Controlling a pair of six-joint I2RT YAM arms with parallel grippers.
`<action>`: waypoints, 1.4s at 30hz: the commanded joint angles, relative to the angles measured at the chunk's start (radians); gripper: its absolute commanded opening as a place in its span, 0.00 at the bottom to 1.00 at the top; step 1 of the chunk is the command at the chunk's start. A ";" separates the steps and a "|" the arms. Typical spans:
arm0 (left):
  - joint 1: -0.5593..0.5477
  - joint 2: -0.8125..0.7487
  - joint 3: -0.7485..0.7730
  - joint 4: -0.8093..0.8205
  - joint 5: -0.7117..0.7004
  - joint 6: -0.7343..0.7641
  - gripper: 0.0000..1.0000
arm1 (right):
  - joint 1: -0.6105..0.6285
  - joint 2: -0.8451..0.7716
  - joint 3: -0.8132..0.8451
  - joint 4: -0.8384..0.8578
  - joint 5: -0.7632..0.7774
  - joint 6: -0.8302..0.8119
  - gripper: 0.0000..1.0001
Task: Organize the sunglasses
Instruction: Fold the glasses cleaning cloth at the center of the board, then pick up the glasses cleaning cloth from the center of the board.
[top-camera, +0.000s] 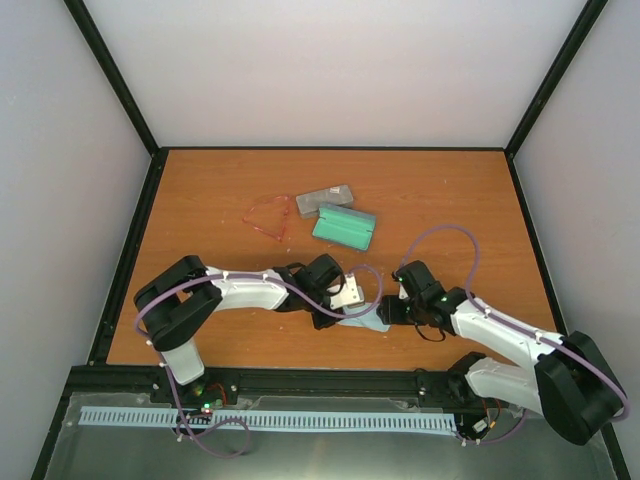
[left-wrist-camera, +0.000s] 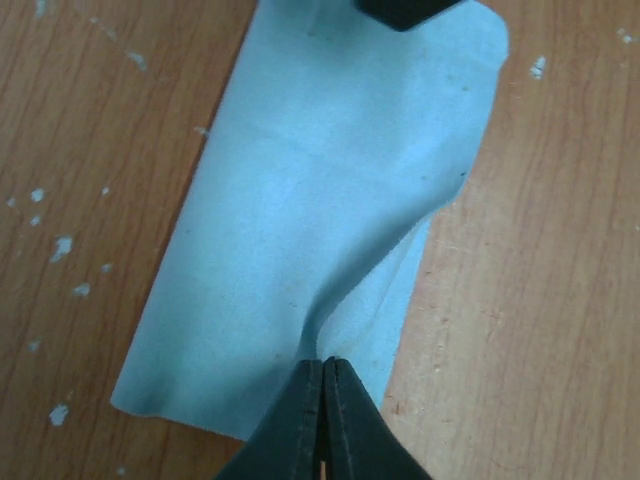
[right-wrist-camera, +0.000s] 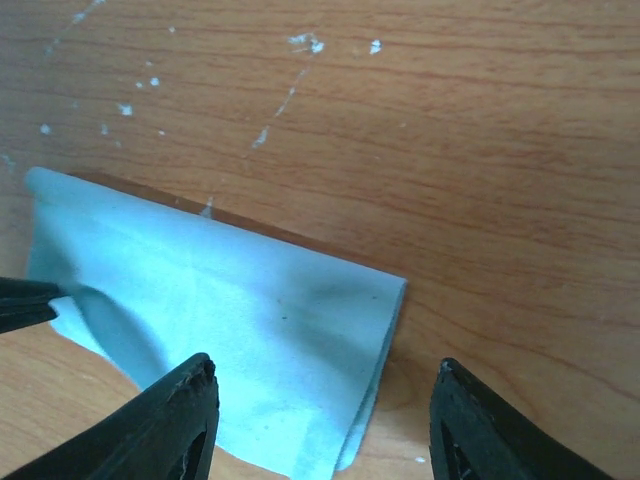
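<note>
Left arm pose: stretched from the lower left of the top view toward lower centre, elbow folded, wrist angled down at the table.
Left gripper (left-wrist-camera: 322, 368): fingers pressed together, pinching a raised fold of the pale blue square cloth (left-wrist-camera: 320, 200) at the bottom centre of the left wrist view.
Right arm pose: reaching from the lower right of the top view leftward, forearm low, wrist facing the left gripper across the cloth.
Right gripper (right-wrist-camera: 325, 415): fingers spread wide at the bottom of the right wrist view, on either side of the cloth's folded corner; contact with it cannot be told.
Sunglasses: thin red-pink wire-like sunglasses (top-camera: 268, 218), one pair, flat on the wood left of centre in the top view, gripped by neither arm.
Cases: two, a grey oblong case (top-camera: 325, 200) just right of the sunglasses and a teal-green oblong case (top-camera: 344, 227) below and right of it, close together.
Cloths: one.
Edges: brown wooden table (top-camera: 450, 200) bordered by a black frame rail (top-camera: 130, 260); cloth near the lower edge, between the two grippers.
Open room: bare wood showing from the cases across to the right rail.
</note>
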 joint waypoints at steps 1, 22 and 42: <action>-0.026 -0.033 -0.006 0.018 -0.004 0.009 0.10 | 0.006 0.037 0.035 -0.012 0.043 0.014 0.58; 0.127 -0.056 0.042 0.009 -0.001 -0.027 0.52 | 0.006 0.250 0.134 -0.063 0.079 -0.046 0.40; 0.148 0.058 0.111 -0.015 0.005 -0.040 0.56 | 0.029 0.285 0.137 -0.097 0.029 -0.042 0.03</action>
